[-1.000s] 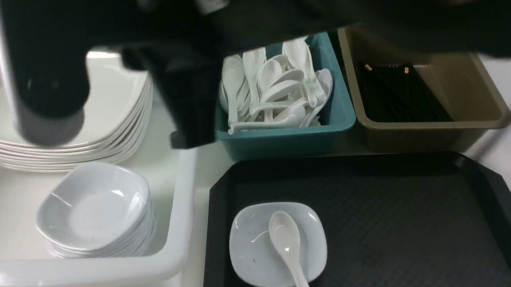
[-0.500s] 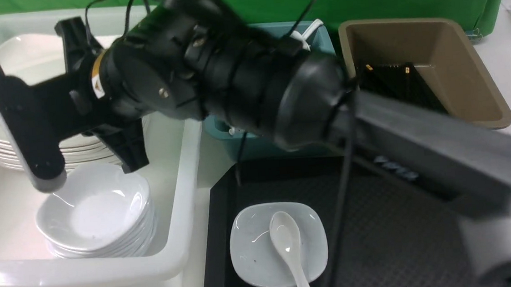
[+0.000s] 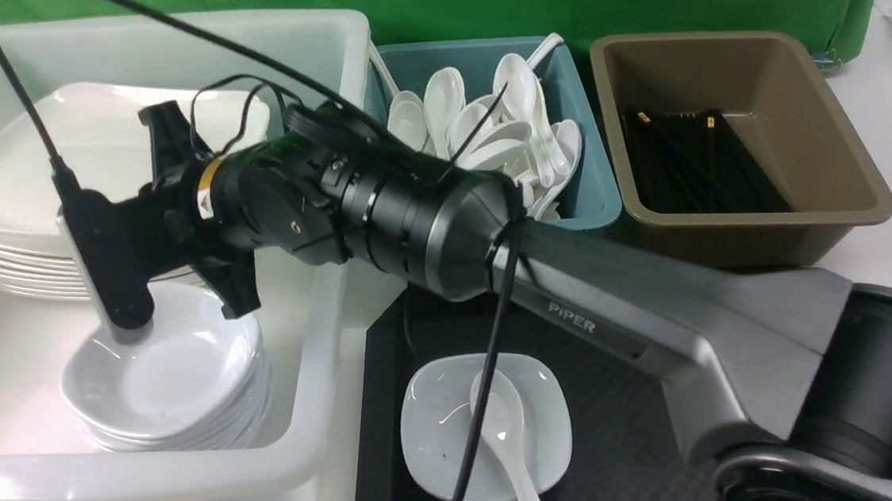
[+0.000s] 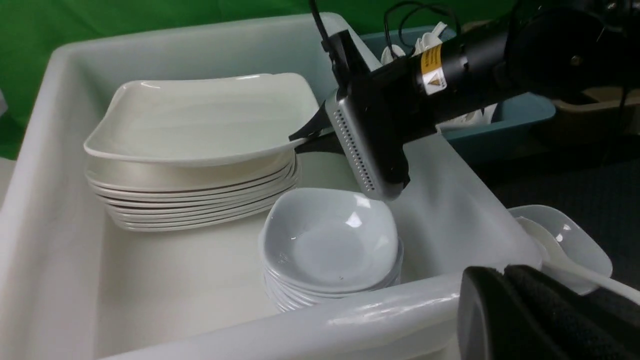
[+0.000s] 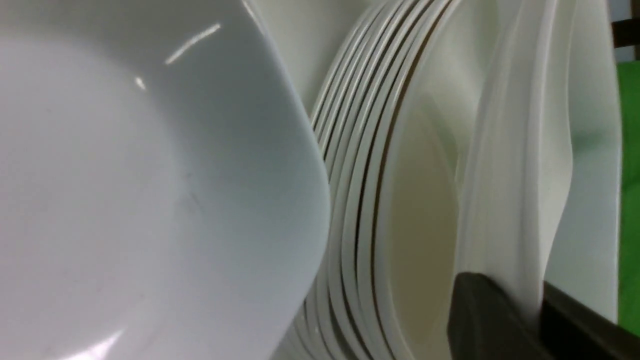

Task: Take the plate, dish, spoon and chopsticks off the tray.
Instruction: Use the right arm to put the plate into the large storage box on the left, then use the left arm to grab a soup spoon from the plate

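My right gripper point(image 4: 306, 141) reaches across into the white tub point(image 3: 316, 324) and is shut on the near right edge of the plate point(image 4: 200, 120). The plate rests slightly tilted on top of a stack of like plates point(image 3: 25, 156). In the right wrist view the fingers point(image 5: 480, 320) pinch the plate's rim. The dish point(image 3: 444, 434) sits at the front left of the tray point(image 3: 375, 415) with the spoon point(image 3: 499, 421) lying in it. My left gripper point(image 4: 502, 272) is shut and empty near the tub's front rim. Black chopsticks point(image 3: 693, 159) lie in the brown bin; none show on the tray.
A stack of small dishes point(image 3: 162, 384) stands in the tub's front, just under the right wrist camera. A teal bin point(image 3: 586, 207) holds several white spoons. The brown bin point(image 3: 848, 195) stands right of it. The right arm point(image 3: 617, 301) crosses above the tray.
The right arm has swung away from the front camera, down and left into the tub. It carried the plate, which now sits lower on the plate stack.
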`<state>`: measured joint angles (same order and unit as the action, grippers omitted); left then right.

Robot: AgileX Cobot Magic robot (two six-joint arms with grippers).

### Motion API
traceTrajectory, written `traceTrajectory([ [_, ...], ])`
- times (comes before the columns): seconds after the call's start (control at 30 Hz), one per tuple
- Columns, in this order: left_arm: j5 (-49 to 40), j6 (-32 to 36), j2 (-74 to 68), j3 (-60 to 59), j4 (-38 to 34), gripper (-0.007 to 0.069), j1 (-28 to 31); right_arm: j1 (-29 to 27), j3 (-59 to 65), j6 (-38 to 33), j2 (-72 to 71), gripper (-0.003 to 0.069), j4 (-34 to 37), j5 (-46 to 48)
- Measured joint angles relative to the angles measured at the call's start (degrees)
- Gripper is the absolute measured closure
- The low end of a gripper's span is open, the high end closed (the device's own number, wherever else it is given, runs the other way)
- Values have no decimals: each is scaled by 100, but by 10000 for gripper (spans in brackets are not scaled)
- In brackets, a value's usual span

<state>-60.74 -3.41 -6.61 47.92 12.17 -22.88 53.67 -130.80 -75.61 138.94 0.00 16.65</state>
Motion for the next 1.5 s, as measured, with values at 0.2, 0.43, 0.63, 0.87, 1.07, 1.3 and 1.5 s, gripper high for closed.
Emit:
traceTrajectory([
  [0.2, -13, 0, 0, 0, -209, 607, 0, -23, -20, 107, 185, 581, 0, -376],
  [0.43, -46, -2, 0, 0, -478, 607, 0, -33, -36, 704, 198, 365, 0, -799],
  [0.63, -51, -2, 0, 0, -660, 607, 0, -33, -36, 1610, 188, 209, 0, -519],
  [0.87, -24, -2, 0, 0, -778, 607, 0, -2, -36, 2138, -113, 197, -38, 780],
  [1.07, 101, 55, -22, 0, -782, 607, 0, 53, -38, 3120, -1069, 210, -76, 2236],
  [1.3, 155, 558, -824, 32, -1013, 607, 0, 24, -94, 4498, -2322, 476, -154, 4668],
  [1.5, 261, 1340, -2539, 34, -1830, 607, -5, -35, 472, 6024, -3263, 636, -947, 4822],
])
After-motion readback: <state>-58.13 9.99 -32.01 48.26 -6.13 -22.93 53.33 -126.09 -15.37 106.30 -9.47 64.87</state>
